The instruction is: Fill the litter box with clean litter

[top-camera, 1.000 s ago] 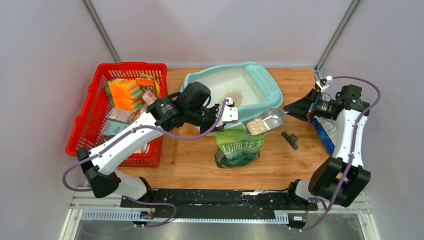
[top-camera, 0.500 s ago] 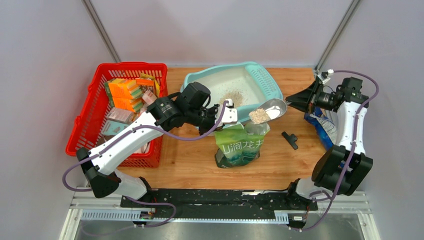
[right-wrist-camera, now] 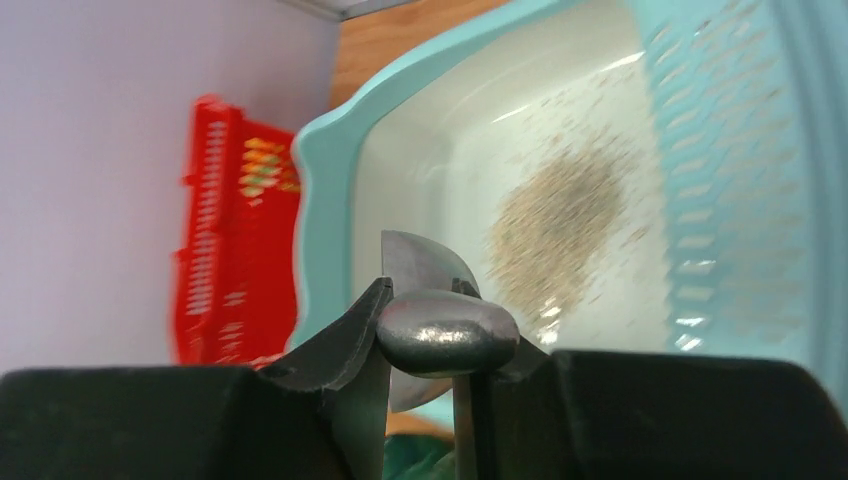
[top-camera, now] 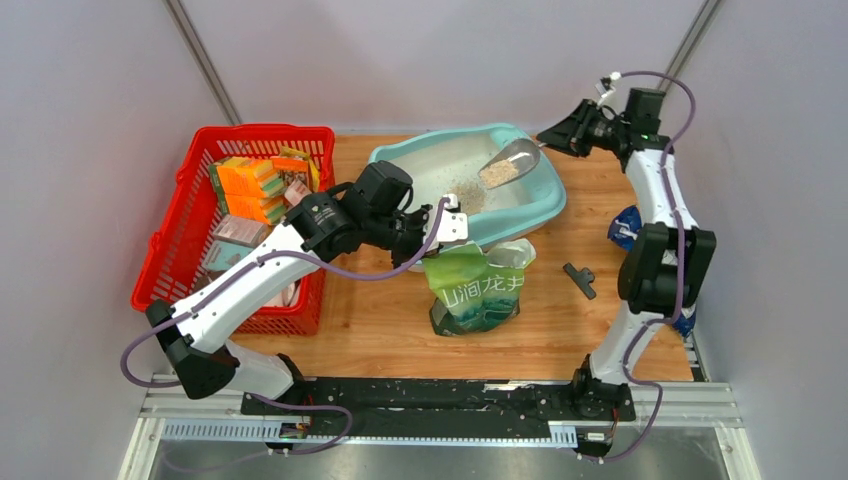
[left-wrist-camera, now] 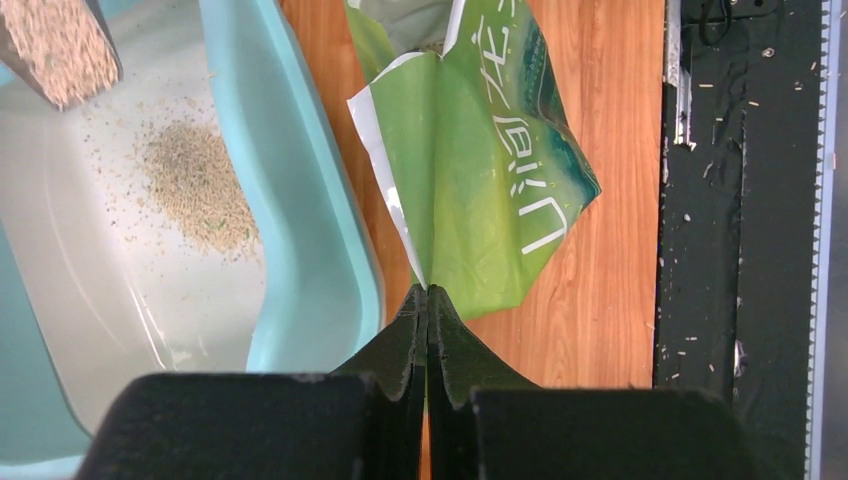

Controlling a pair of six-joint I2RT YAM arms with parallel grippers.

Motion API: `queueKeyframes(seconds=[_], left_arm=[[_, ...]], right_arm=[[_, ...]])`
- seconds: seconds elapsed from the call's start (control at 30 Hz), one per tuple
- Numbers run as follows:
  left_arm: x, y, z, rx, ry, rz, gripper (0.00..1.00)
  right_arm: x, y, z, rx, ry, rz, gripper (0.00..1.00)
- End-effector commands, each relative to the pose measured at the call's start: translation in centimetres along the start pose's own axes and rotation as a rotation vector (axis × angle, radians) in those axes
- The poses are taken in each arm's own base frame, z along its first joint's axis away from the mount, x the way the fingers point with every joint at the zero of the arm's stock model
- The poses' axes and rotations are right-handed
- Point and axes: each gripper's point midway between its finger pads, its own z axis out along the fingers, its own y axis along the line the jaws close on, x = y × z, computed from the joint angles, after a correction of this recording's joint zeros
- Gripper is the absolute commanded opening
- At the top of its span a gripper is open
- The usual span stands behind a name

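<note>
Top view, change: the right claw [top-camera: 548, 133] has carried the scoop [top-camera: 505, 163] away from the green bag [top-camera: 478, 288] and up over the litter box [top-camera: 545, 200]. The scoop now hangs over the box's 1 o'clock end with its mouth tipped toward 7 o'clock, and the load is still in it.
Top view, litter [top-camera: 463, 192]: a small heap lies on the box floor toward 6 o'clock, and the rest of the floor is mostly bare.
Top view, left claw [top-camera: 452, 222]: it is at the bag's mouth, at 6 o'clock of the box. The red basket [top-camera: 170, 250] is at 9 o'clock.
Left wrist, claw [left-wrist-camera: 427, 300]: the jaws are together and appear to pinch the bag's [left-wrist-camera: 490, 170] top edge.
Left wrist, box [left-wrist-camera: 320, 220]: it lies at 9 o'clock. The heap [left-wrist-camera: 200, 195] is inside it, and the full scoop [left-wrist-camera: 60, 45] is at 11 o'clock.
Right wrist, claw [right-wrist-camera: 440, 330]: it is clamped on the scoop's [right-wrist-camera: 420, 262] handle end.
Right wrist, litter [right-wrist-camera: 555, 235]: the heap is at 1 o'clock of the scoop, inside the box [right-wrist-camera: 330, 180], and the picture is blurred.
Meaning: the load looks ready to be tipped out. The box is far from filled, so more scoops are likely needed.
</note>
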Motion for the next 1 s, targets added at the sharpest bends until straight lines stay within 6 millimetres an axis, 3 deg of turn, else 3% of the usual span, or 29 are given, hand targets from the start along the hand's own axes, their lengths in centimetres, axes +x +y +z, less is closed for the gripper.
queueKeyframes(seconds=[0.0, 0.03, 0.07, 0.1, 0.17, 0.3, 0.37, 0.4, 0.47, 0.57, 0.67, 0.7, 0.73, 0.77, 0.83, 0.87, 0.93, 0.97], left_arm=[[-0.2, -0.3, -1.6, -0.012, -0.013, 0.017, 0.0], [-0.3, -0.2, -1.6, -0.016, -0.019, 0.02, 0.0], [-0.3, -0.2, -1.7, -0.02, -0.021, 0.022, 0.0], [-0.2, -0.3, -1.7, -0.019, -0.02, 0.021, 0.0], [-0.2, -0.4, -1.9, -0.025, -0.027, 0.024, 0.0], [0.4, -0.5, -2.0, -0.033, -0.021, 0.012, 0.0], [0.4, -0.5, -2.0, -0.037, -0.025, 0.011, 0.0], [0.4, -0.4, -2.0, -0.041, -0.029, 0.012, 0.0], [0.2, -0.2, -1.9, -0.041, -0.034, 0.013, 0.0], [0.0, -0.1, -1.7, -0.036, -0.047, 0.012, 0.0], [-0.5, 0.0, -1.5, -0.034, -0.063, 0.019, 0.0], [-0.6, 0.2, -1.5, -0.041, -0.071, 0.022, 0.0], [-0.7, 0.3, -1.4, -0.041, -0.073, 0.023, 0.0], [-0.8, 0.3, -1.4, -0.041, -0.076, 0.024, 0.0], [-1.2, 0.5, -1.3, -0.049, -0.09, 0.024, 0.02], [-1.2, 0.5, -1.2, -0.047, -0.093, 0.021, 0.12], [-1.4, 0.4, -1.0, -0.038, -0.104, 0.009, 0.26], [-1.5, 0.3, -0.9, -0.032, -0.108, 0.005, 0.37]], right_arm=[[-5.0, 0.2, 4.5, 0.212, -0.164, -0.429, 0.0], [-5.2, -0.4, 5.7, 0.239, -0.163, -0.475, 0.0], [-4.5, 0.9, 7.5, 0.224, -0.143, -0.584, 0.0], [-5.6, 2.5, 8.0, 0.23, -0.173, -0.671, 0.0], [-4.8, 4.0, 10.1, 0.242, -0.155, -0.806, 0.0], [-5.9, 6.4, 10.9, 0.348, -0.2, -1.161, 0.0], [-5.1, 7.0, 11.2, 0.356, -0.19, -1.245, 0.0], [-5.7, 8.0, 10.5, 0.376, -0.228, -1.296, 0.0], [-5.3, 7.9, 10.3, 0.399, -0.212, -1.364, 0.0], [-5.2, 9.5, 8.7, 0.405, -0.22, -1.374, 0.0], [-5.2, 13.5, 4.6, 0.395, -0.269, -1.343, 0.0], [-4.1, 14.5, 3.4, 0.363, -0.243, -1.309, 0.0], [-3.7, 17.2, 0.8, 0.337, -0.28, -1.299, 0.0], [-2.2, 17.5, -0.5, 0.329, -0.237, -1.235, 0.0], [0.0, 21.7, -4.3, 0.242, -0.25, -1.228, 0.0], [2.4, 21.6, -5.3, 0.21, -0.175, -1.18, 0.0], [5.1, 21.4, -7.0, 0.198, -0.116, -1.142, 0.0], [7.1, 21.4, -9.2, 0.206, -0.087, -1.12, 0.0]])
